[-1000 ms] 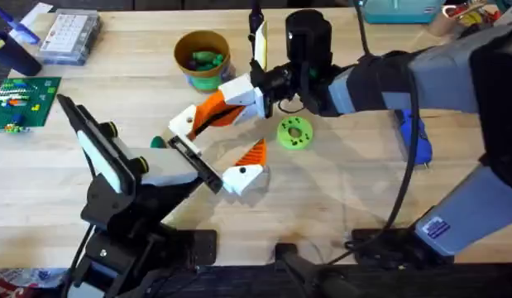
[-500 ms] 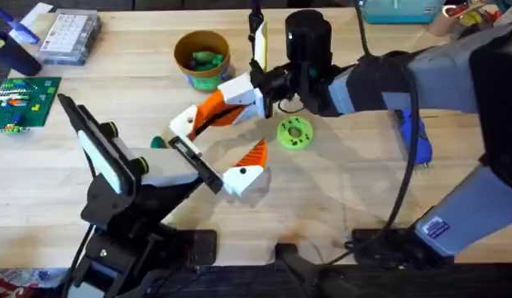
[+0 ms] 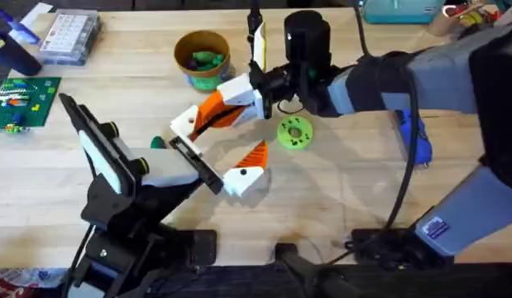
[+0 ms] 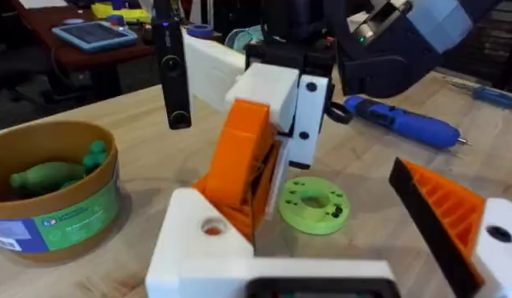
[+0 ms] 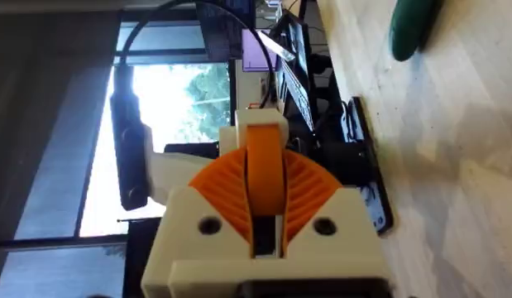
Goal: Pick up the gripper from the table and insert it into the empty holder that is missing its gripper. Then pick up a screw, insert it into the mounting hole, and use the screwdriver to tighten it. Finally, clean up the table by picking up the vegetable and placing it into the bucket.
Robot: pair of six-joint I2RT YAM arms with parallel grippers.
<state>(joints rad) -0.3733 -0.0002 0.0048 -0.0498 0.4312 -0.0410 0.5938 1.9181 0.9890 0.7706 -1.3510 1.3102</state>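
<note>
At frame centre our right gripper [image 3: 208,116] pinches the gripper [image 3: 185,122] at the holder [image 3: 193,160]; our left fingers are open.

Quick tally for you, operator: two arms on table. One bucket [image 3: 202,56], green toy pieces inside, number unclear. One loose vegetable [image 3: 158,142] on wood. One green disc [image 3: 294,133]. Two blue screwdrivers [image 3: 413,136]. One black holder [image 3: 195,162] bar. White-and-orange finger pieces: you've got four in sight.
</note>
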